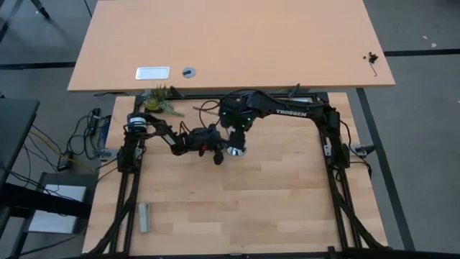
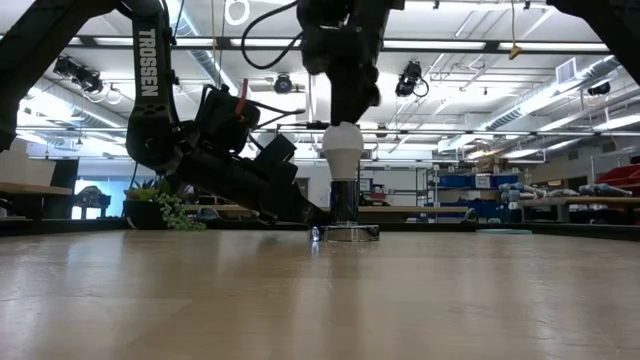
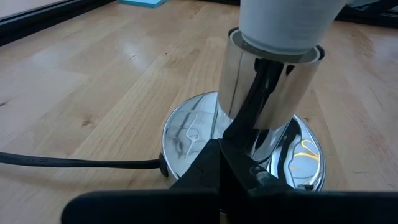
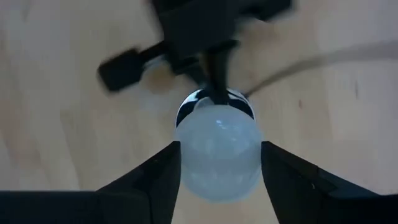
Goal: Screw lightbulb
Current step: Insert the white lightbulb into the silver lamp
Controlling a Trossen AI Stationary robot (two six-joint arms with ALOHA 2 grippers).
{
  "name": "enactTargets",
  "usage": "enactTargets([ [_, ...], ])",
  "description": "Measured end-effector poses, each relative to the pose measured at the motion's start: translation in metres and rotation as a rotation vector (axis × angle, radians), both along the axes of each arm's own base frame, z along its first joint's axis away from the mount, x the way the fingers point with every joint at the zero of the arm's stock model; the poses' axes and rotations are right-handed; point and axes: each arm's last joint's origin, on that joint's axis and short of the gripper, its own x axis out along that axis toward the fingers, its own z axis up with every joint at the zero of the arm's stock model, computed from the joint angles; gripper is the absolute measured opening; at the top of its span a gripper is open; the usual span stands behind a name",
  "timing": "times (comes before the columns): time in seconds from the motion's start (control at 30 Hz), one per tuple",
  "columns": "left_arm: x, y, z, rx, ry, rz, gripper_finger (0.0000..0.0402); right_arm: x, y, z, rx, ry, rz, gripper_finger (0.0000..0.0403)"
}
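- Wooden table [image 1: 273, 201]: our right gripper [image 4: 219, 163] clasps the lightbulb [image 2: 344, 150], seated in the socket [image 3: 273, 87].
- Our left gripper [image 3: 219, 163], closed, pins the socket's base; next, another twist.

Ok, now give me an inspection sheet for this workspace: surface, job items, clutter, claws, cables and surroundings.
Surface: light wooden table, bare around the work.
Job's things: frosted-white pear-shaped lightbulb upright in the shiny silver round socket, mid-table.
Clutter: small grey block near the front left edge; green plant at the back left.
Claws: left claw shut, low at the socket's base; right claw directly above the bulb.
Cables: thin black cord runs from the socket across the wood.
Surroundings: second tan desk behind the table; workshop shelving beyond.
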Motion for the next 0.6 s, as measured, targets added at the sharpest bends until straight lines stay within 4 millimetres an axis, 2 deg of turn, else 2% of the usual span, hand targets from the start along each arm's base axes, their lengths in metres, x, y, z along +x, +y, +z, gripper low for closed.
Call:
enactTargets([
  [0.1,0.0,0.0,0.0,0.0,0.0,0.0,0.0,-0.001,0.0,-0.003,0.057,0.012,-0.245,0.0221],
  [0.27,0.0,0.0,0.0,0.0,0.0,0.0,0.0,-0.002,0.0,-0.001,0.048,0.019,-0.208,0.0233],
  [0.4,0.0,0.0,0.0,-0.001,0.0,0.0,0.0,0.001,0.0,0.014,-0.001,-0.019,-0.063,0.0249],
  [0.5,0.0,0.0,0.0,-0.001,0.0,0.0,0.0,0.0,0.0,0.031,-0.086,-0.065,0.171,0.0262],
  [0.6,0.0,0.0,0.0,-0.001,0.0,0.0,0.0,0.0,0.002,0.033,-0.116,-0.071,0.427,0.0267],
])
